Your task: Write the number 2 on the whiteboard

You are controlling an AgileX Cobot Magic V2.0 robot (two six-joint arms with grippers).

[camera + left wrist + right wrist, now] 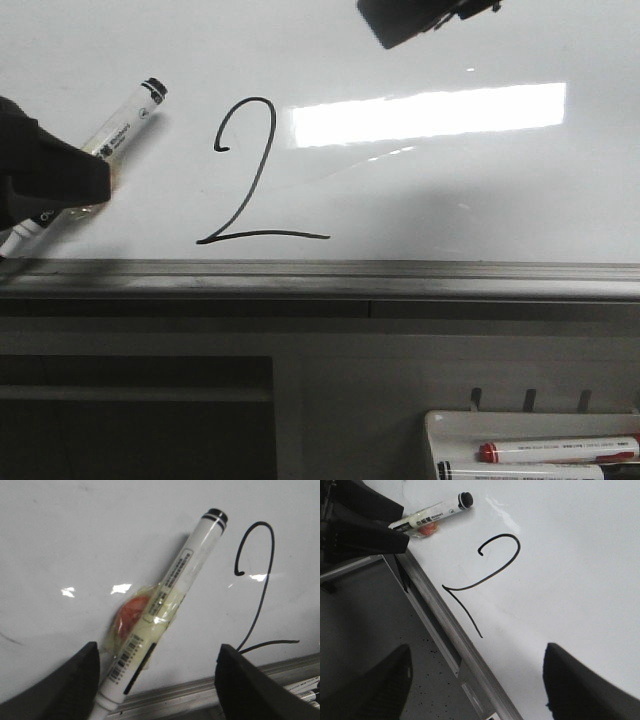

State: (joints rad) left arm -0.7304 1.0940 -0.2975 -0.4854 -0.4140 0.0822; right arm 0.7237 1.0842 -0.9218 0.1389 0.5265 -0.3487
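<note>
Black number 2 (250, 175) above grey rail (320, 272)

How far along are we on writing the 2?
Done: a complete number 2 sits on the whiteboard, curl, stem and base all drawn. In hand: the marker lies between the open fingers of the left gripper. The right gripper is open and empty. Nothing visibly remains.
</note>
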